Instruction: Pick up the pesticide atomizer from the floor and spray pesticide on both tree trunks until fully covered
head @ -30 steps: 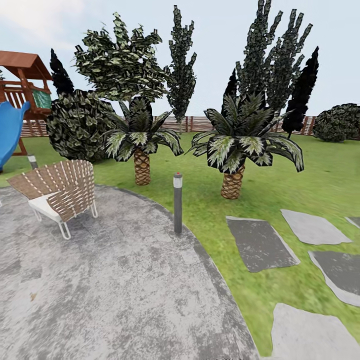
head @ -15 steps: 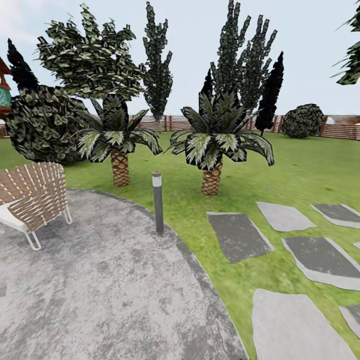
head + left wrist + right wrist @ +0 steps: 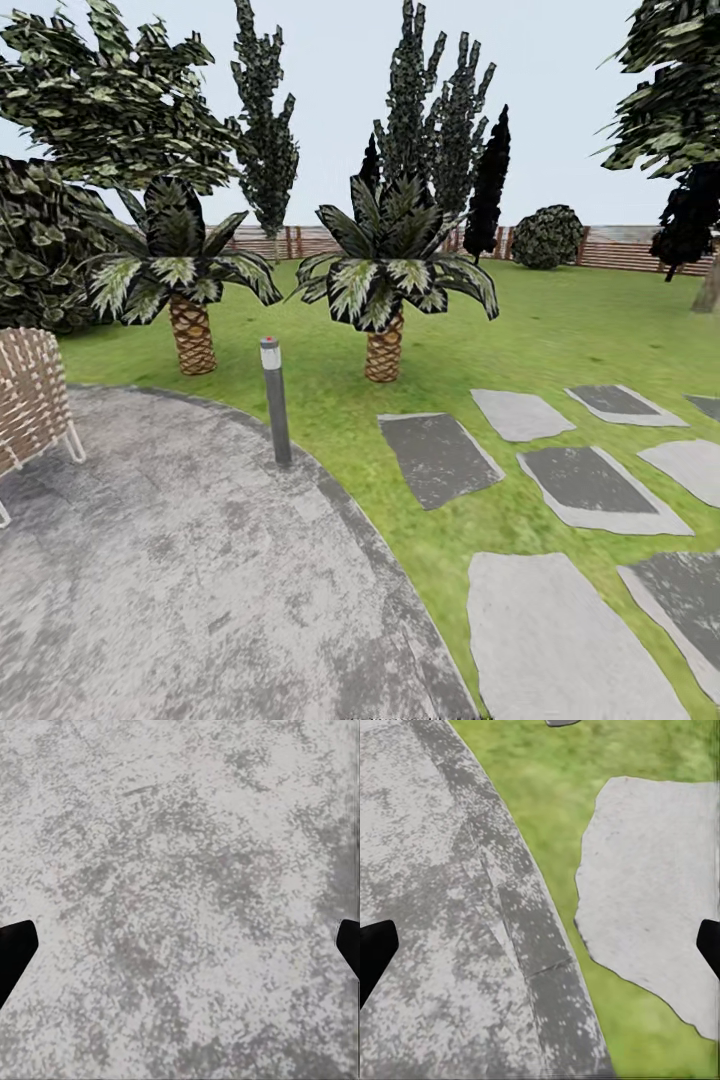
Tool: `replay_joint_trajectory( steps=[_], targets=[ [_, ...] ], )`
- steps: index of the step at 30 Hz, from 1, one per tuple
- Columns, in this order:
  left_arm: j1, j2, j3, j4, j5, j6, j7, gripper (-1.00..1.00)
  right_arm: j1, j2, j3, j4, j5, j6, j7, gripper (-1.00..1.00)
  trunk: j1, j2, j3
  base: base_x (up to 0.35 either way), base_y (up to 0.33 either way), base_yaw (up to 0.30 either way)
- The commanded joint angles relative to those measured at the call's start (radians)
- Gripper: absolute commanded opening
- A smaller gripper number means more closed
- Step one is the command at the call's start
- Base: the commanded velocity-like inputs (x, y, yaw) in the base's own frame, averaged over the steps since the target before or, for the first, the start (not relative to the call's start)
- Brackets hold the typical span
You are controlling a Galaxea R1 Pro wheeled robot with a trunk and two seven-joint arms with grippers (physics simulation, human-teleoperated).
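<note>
Your robot stands on the grey paving (image 3: 200, 580), both arms hanging over the ground for travel. Left end effector (image 3: 180, 952) and right end effector (image 3: 540, 952): fingers wide apart, holding nothing. You cannot yet see the atomizer. One grey-tan trunk (image 3: 710, 285) shows far right. Between you and it lie grass (image 3: 560, 330) and slabs (image 3: 585, 485); the bollard (image 3: 274, 400) and palms (image 3: 385, 290) stand off to the left.

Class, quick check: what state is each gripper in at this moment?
Left gripper: open, empty, fingertips wide apart over the grey paving.
Right gripper: open, empty, above the paving edge and grass.
</note>
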Motion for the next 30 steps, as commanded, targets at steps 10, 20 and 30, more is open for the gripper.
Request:
replay_joint_trajectory(
  steps=[10, 20, 30],
  targets=[
    [0.000, -0.002, 0.001, 0.000, 0.004, -0.003, 0.000, 1.00, -0.001, 0.000, 0.000, 0.001, 0.000, -0.003, 0.000, 1.00, 0.038, -0.071, -0.041, 0.000, 0.000, -0.266],
    [0.000, -0.002, 0.001, 0.000, 0.004, -0.003, 0.000, 1.00, -0.001, 0.001, 0.000, 0.001, 0.000, -0.003, 0.000, 1.00, 0.077, -0.141, -0.083, 0.000, 0.000, -0.238],
    [0.000, -0.002, 0.001, 0.000, 0.003, -0.003, 0.000, 1.00, -0.001, 0.001, 0.000, 0.001, 0.000, -0.004, 0.000, 1.00, 0.115, -0.211, -0.127, 0.000, 0.000, -0.217]
  ],
)
